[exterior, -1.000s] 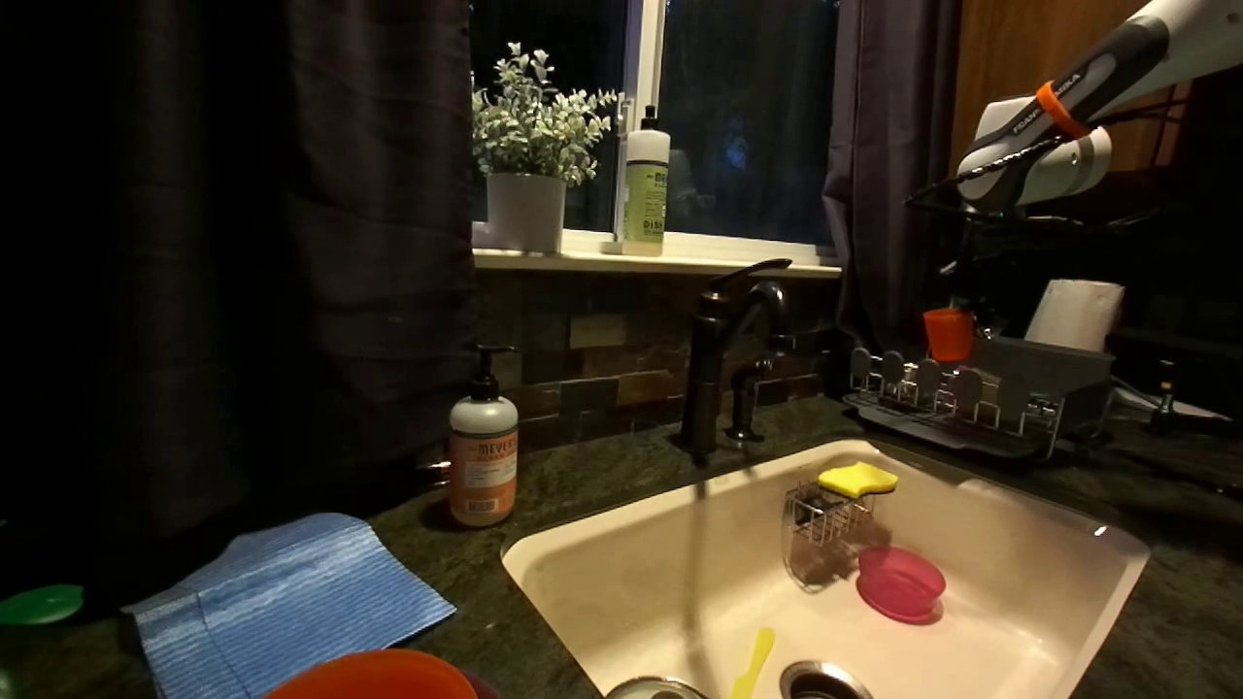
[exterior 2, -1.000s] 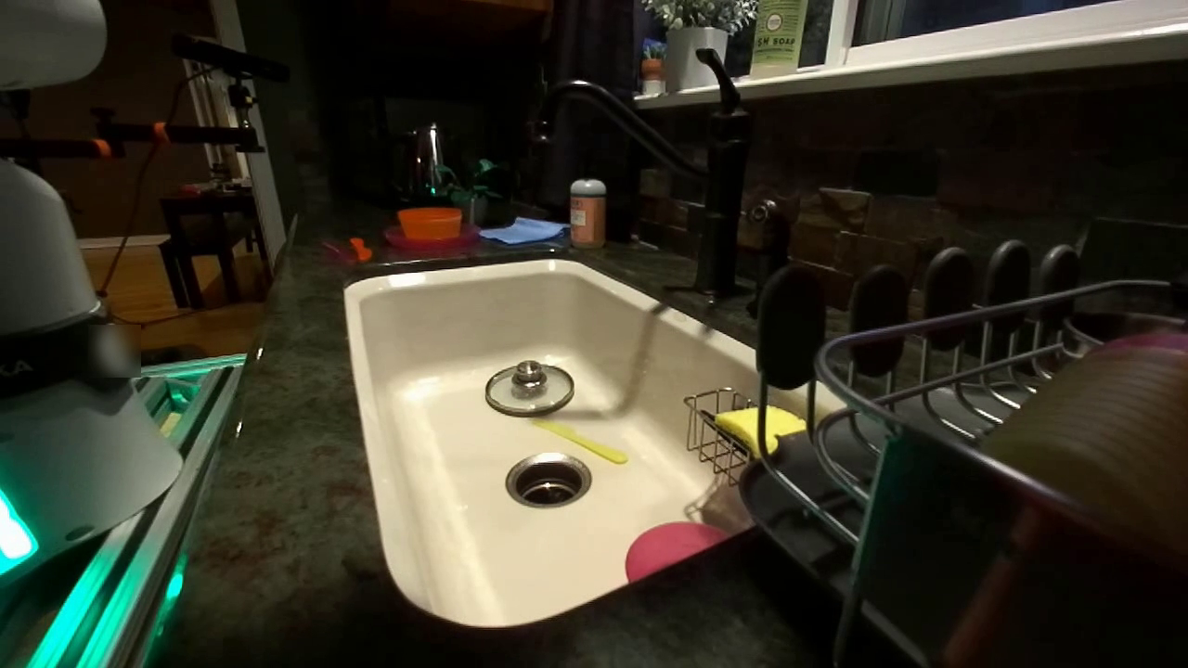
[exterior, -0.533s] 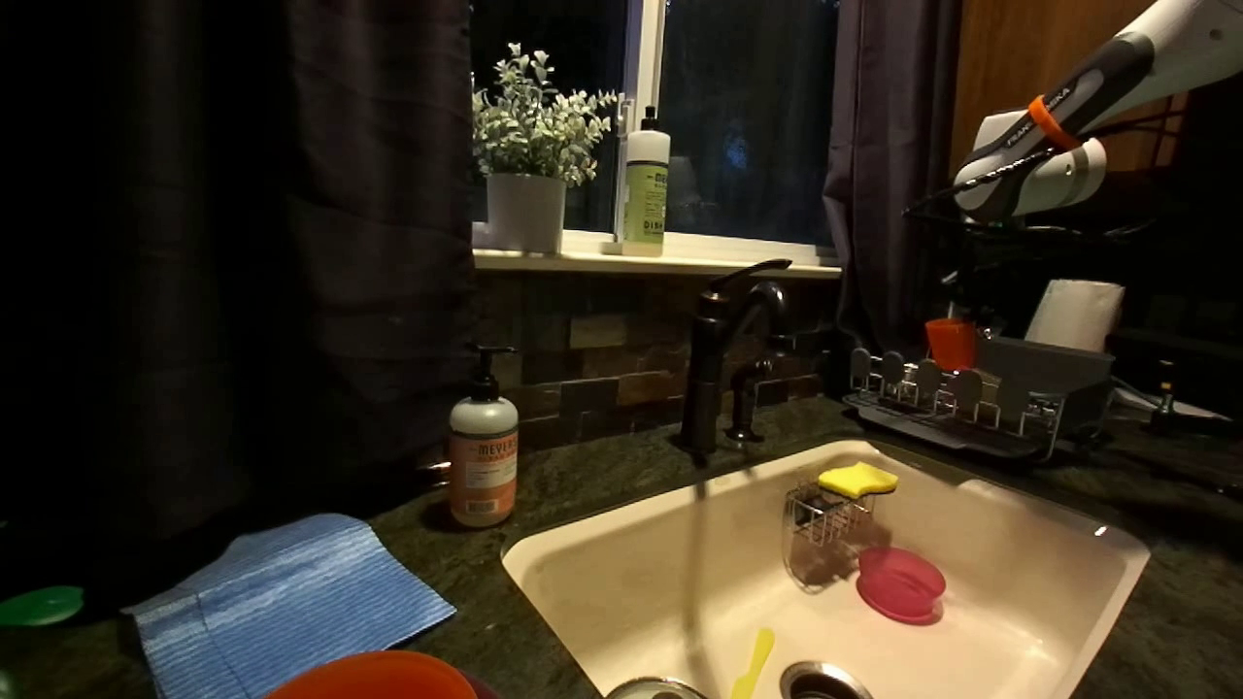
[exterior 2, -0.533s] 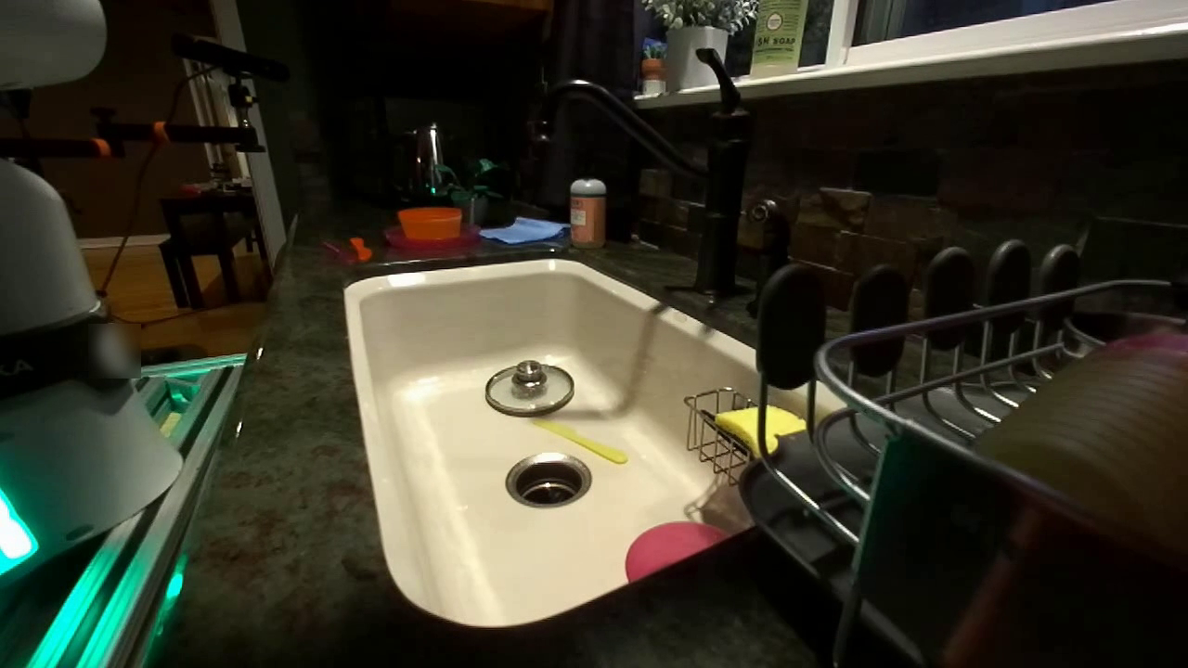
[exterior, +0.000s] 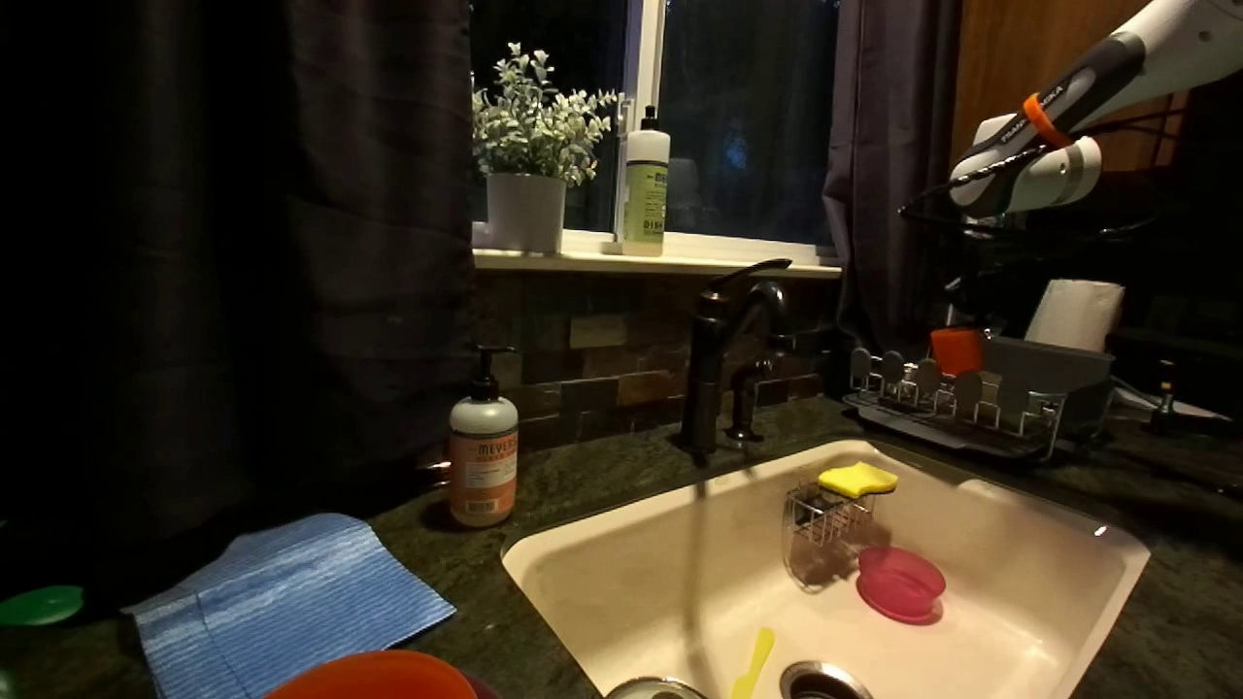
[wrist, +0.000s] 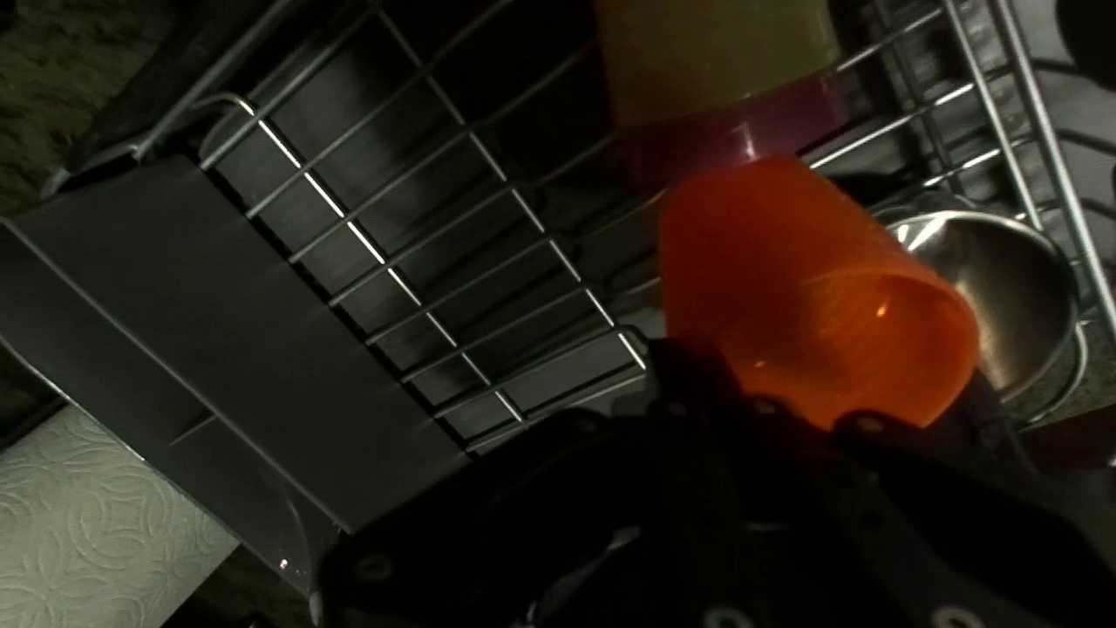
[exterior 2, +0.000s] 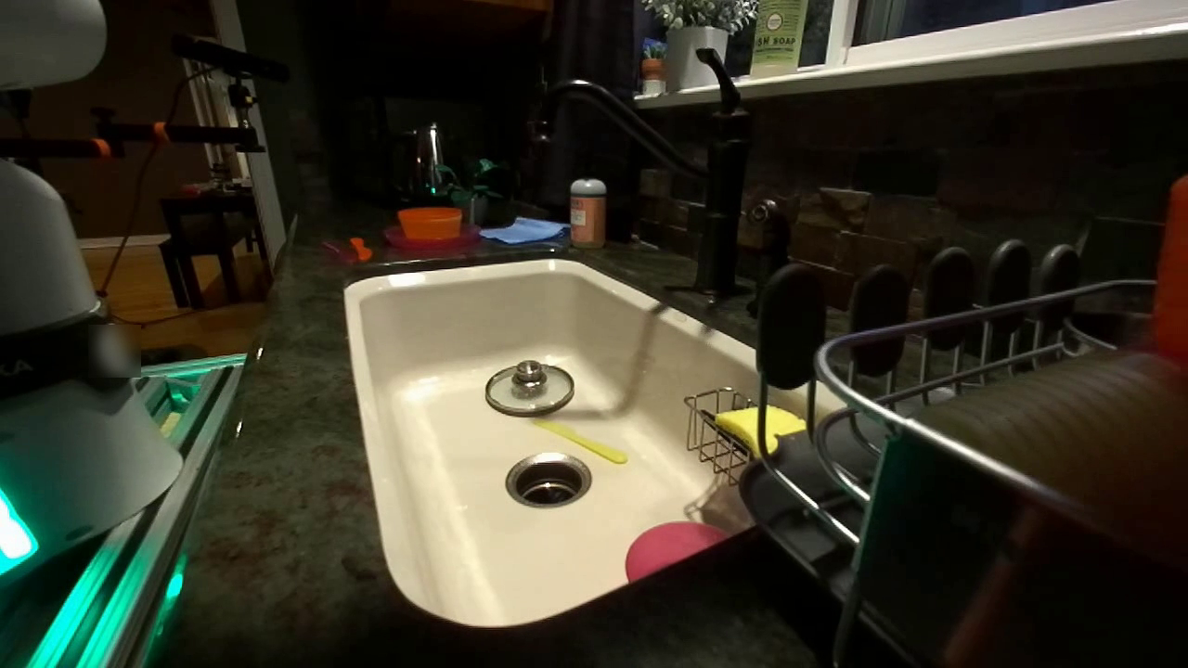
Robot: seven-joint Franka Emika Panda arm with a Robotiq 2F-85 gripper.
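Note:
An orange cup (wrist: 802,262) hangs tilted over the dish rack (wrist: 418,296), its open mouth facing the lower right in the wrist view. My gripper (wrist: 697,368) is shut on the cup's wall; the dark fingers partly hide where they meet it. In an exterior view the cup (exterior: 957,351) is at the back of the rack, below the dark wrist. At the right edge of an exterior view, part of the cup (exterior 2: 1173,269) shows above the rack's rim. Close beside it in the wrist view are a metal cup (wrist: 1003,296) and a yellow-and-pink item (wrist: 724,61).
A grey holder (wrist: 174,323) and a paper towel roll (wrist: 87,523) border the rack. In the sink (exterior 2: 445,557) are a pink bowl (exterior: 900,584), a yellow knife (exterior 2: 585,442), a glass lid (exterior 2: 529,394) and a sponge (exterior: 857,480) on a wire caddy. The faucet (exterior: 709,369) stands behind.
The orange cup has gone lower and slightly right toward the rack, tilting more, and has entered the edge of an exterior view. The arm has shifted a little; the grip stays shut.

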